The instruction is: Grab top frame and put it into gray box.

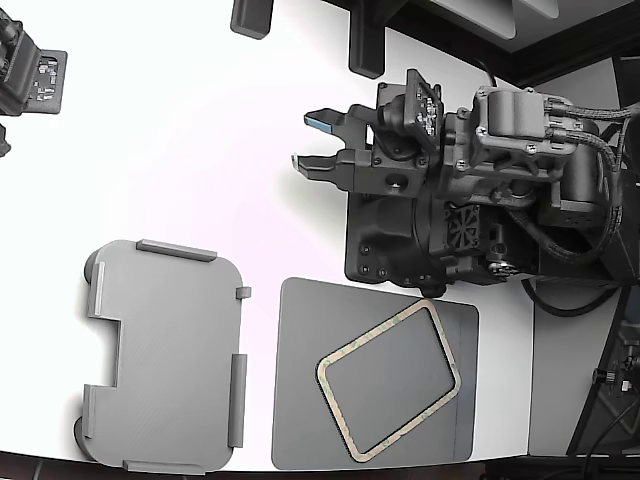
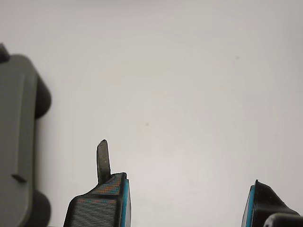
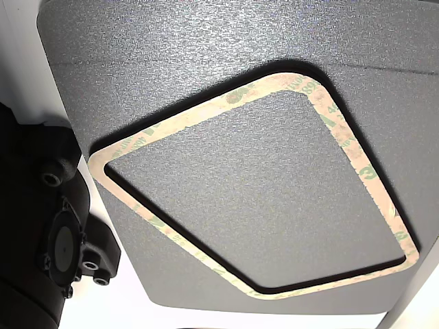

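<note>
Nearest the exterior camera, the thin beige-green mottled rectangular top frame (image 1: pixel 388 381) lies tilted on the flat dark gray mat (image 1: pixel 300 400), its centre open to the mat's surface. Just beside the mat, toward the exterior view's left, sits the light gray shallow tray-like box (image 1: pixel 165 355) with raised edge tabs. Farther back, the black gripper (image 1: pixel 308 142) hangs over the white table (image 1: pixel 180 150), its blue-padded fingers (image 2: pixel 124 201) spread apart, holding nothing.

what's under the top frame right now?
The top frame lies flat on the dark gray mat, which shows through its open centre and all around it. The mat strip directly beneath the rim is covered. The gray box sits apart, empty.
</note>
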You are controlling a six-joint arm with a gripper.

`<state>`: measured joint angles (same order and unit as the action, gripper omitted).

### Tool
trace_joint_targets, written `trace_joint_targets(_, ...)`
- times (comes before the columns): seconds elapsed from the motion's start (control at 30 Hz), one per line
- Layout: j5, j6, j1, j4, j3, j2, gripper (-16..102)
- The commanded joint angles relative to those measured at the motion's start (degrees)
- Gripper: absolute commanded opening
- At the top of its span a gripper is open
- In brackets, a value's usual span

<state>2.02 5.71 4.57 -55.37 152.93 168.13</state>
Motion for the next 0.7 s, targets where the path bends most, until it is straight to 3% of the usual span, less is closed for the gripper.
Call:
trace_joint_targets(0.0,0.1,0.0,0.4,0.3,-1.7,1.2,100)
trace_joint_targets(0.67,-0.2,-0.5,0.4,0.0,-2.0,1.2,100)
